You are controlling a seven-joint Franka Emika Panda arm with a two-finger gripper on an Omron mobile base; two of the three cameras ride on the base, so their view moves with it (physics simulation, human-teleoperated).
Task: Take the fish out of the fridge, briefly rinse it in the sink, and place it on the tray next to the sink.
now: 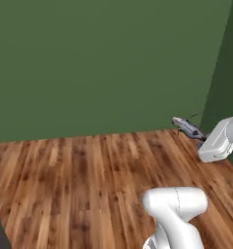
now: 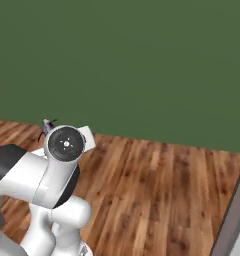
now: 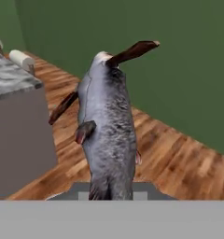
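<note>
Above the wooden floor (image 1: 89, 175), gripper (image 3: 111, 189) clamps the fish (image 3: 107, 126) (hand view adds a counter (image 3: 13, 79)).

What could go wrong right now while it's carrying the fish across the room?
The hand grips the fish only at its lower end, so most of the body sticks out and could slip or swing loose over the wooden floor. The protruding fish might also brush the grey counter if carried too close to it.

ahead: plain dark green wall (image 1: 99, 63) closes the far side | below: bare brown wood-plank floor (image 1: 79, 185), open | hand view left: grey marble-topped counter block (image 3: 18, 135) well away from the held slim silvery-grey fish (image 3: 108, 135)
</note>
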